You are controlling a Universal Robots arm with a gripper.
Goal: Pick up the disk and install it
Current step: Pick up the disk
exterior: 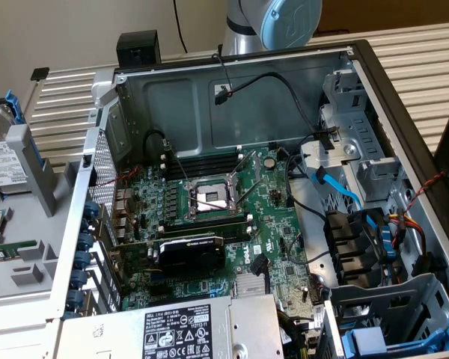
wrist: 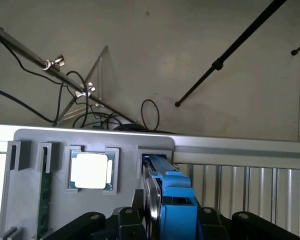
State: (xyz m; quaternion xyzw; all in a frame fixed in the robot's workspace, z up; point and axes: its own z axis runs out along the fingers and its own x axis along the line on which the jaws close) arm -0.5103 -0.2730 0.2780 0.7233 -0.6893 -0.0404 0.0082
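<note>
Exterior view: high and oblique, looking down into the open computer case (exterior: 194,97). Wrist view: close, facing down on the disk (wrist: 175,190) in its grey holder (wrist: 35,137); both views share these, at the exterior view's left

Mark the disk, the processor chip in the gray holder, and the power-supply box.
disk (exterior: 1,163): exterior view, on its white label.
processor chip (wrist: 91,170): wrist view, on the middle of its metal lid.
power-supply box (exterior: 181,330): exterior view, on its warning label.
</note>
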